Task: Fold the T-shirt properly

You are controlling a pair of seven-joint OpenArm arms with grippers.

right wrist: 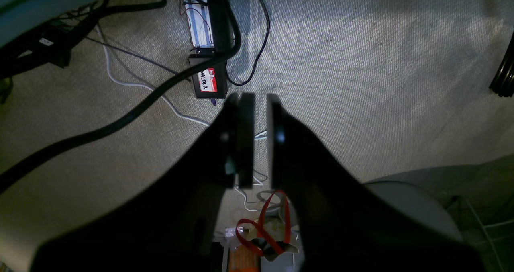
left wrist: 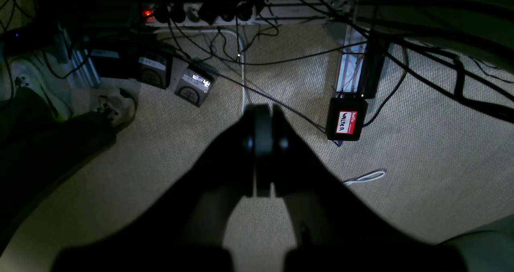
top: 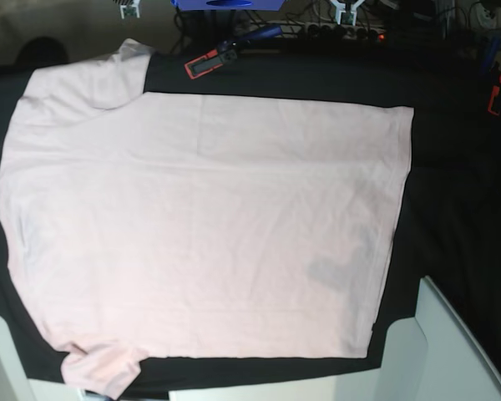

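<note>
One T-shirt (top: 200, 225), one grey patch (top: 327, 273), two sleeves, two sets of jaws.

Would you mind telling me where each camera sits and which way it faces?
Left wrist: behind the left gripper, jaws shut, facing down at carpet, cables and a labelled black box.
Right wrist: behind the right gripper, jaws slightly apart, facing down at the carpet and the box.
Base: overhead, looking down at the T-shirt spread flat on a black table; both grippers show at the top edge.
Shared: both wrist views show the box and the carpet.
</note>
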